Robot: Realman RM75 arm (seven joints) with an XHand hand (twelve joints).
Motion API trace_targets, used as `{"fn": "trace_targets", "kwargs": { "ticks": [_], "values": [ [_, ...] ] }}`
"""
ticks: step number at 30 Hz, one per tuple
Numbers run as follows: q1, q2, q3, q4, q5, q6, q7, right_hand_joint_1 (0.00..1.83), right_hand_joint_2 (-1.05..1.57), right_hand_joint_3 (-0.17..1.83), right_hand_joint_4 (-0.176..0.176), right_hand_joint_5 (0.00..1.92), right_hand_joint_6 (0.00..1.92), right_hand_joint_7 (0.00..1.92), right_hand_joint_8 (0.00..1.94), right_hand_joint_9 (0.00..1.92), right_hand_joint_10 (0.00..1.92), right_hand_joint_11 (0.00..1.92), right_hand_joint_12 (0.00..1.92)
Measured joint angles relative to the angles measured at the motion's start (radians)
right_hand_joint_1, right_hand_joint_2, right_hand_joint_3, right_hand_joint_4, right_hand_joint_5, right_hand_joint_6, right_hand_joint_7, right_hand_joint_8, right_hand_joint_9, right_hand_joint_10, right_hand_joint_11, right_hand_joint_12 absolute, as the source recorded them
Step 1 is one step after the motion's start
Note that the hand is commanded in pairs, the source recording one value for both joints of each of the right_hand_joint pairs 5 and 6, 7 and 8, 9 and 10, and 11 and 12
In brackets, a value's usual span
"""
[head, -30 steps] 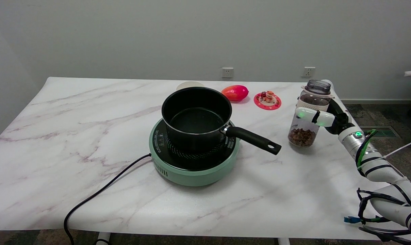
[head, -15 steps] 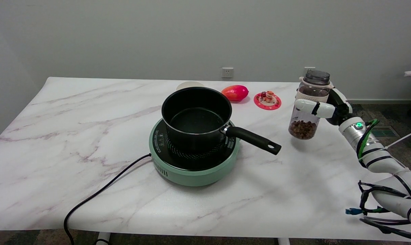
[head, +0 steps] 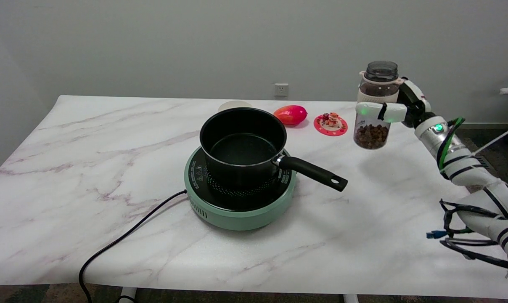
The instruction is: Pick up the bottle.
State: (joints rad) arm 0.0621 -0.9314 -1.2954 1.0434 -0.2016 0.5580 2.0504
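The bottle (head: 374,107) is a clear plastic jar with an open, dark threaded neck and brown pieces filling its lower part. It hangs upright in the air above the table's right side, well clear of the marble top (head: 90,176). My right hand (head: 399,108) grips it around the middle from the right, with one white finger wrapped across its front. The rest of the hand is partly hidden behind the bottle.
A black saucepan (head: 243,145) sits on a green induction cooker (head: 237,202) at the table's middle, its handle (head: 315,172) pointing toward the bottle's side. A red-orange fruit (head: 291,114) and a small red coaster with figurines (head: 330,124) lie at the back. A black cord (head: 119,242) runs off the front left.
My right hand has lifted the bottle off the table and carried it upward and slightly left. The bottle stays upright in the grip.
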Motion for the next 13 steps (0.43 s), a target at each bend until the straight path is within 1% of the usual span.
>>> {"fn": "trace_targets", "kwargs": {
  "ticks": [13],
  "values": [
    [0.139,0.044,-0.079,0.044,-0.140,-0.025,-0.001,1.38,1.28,0.38,0.000,1.83,1.83,1.79,1.79,1.45,1.45,1.25,1.25]
  ]
}}
